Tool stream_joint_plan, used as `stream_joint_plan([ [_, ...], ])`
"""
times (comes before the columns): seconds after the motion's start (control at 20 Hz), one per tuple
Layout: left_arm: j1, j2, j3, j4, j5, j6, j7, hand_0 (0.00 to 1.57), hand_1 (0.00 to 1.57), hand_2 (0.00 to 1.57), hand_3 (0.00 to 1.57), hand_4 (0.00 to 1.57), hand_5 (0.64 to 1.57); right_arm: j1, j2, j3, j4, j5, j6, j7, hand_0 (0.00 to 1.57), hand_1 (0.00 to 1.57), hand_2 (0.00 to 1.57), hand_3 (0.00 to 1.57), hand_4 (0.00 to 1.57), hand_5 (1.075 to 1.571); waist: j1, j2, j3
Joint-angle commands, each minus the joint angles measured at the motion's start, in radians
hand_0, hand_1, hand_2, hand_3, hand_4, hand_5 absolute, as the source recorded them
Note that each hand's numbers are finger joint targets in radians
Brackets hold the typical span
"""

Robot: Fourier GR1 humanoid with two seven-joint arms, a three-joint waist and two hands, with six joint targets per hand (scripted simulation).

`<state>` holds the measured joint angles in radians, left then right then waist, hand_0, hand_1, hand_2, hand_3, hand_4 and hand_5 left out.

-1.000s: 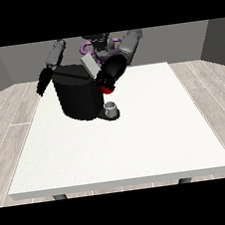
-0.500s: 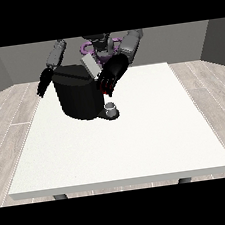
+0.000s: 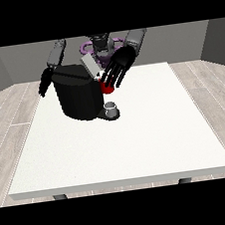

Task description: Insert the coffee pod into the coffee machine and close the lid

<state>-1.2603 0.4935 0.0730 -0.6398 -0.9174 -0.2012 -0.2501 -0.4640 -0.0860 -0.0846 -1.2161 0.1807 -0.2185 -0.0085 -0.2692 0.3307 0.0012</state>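
Note:
The black coffee machine [image 3: 77,96] stands at the table's back left, its grey lid [image 3: 89,67] tilted up. A red thing at the machine [image 3: 106,88] shows just right of the top opening. The hand at the view's right [image 3: 118,67] hovers over that spot, fingers spread and straight, their tips pointing down at the red thing. The hand at the view's left [image 3: 45,82] hangs beside the machine's left side with fingers relaxed, holding nothing. A small grey thing [image 3: 111,108] sits on the machine's black base; I cannot tell it for the pod.
The white table [image 3: 138,141] stretches wide towards the camera and to the right of the machine. The robot's torso [image 3: 100,44] stands behind the far edge. Wooden floor lies around the table.
The hand at the view's right has risen and shifted slightly right from the machine's top, and its fingers have spread. The red thing now shows below its fingertips. The other hand holds its place.

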Motion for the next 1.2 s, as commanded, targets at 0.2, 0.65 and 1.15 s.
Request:
stream_joint_plan([
  [0.2,0.149,-0.143,-0.039,-0.067,0.034,-0.06,-0.001,0.0,0.0,0.08,0.0,0.0,1.571,0.088,-0.049,-0.111,0.153,-0.069,0.019,-0.069,0.0,0.0,0.0,0.0,0.0,1.571,0.175,-0.177,-0.0003],
  [0.65,0.419,-0.403,0.311,-0.034,0.471,-0.04,-0.078,0.0,0.0,0.0,0.0,0.41,1.571,0.273,-0.006,-0.085,0.142,-0.05,-0.003,-0.058,0.0,0.0,0.0,0.0,0.0,1.571,0.295,-0.38,-0.0062],
  [1.15,0.742,-0.489,0.27,-0.057,0.509,-0.103,-0.095,0.0,0.0,0.0,0.0,0.44,1.571,0.359,-0.023,-0.078,0.076,-0.087,0.071,-0.112,0.0,0.0,0.0,0.0,0.0,1.571,0.37,-0.599,-0.0008],
])
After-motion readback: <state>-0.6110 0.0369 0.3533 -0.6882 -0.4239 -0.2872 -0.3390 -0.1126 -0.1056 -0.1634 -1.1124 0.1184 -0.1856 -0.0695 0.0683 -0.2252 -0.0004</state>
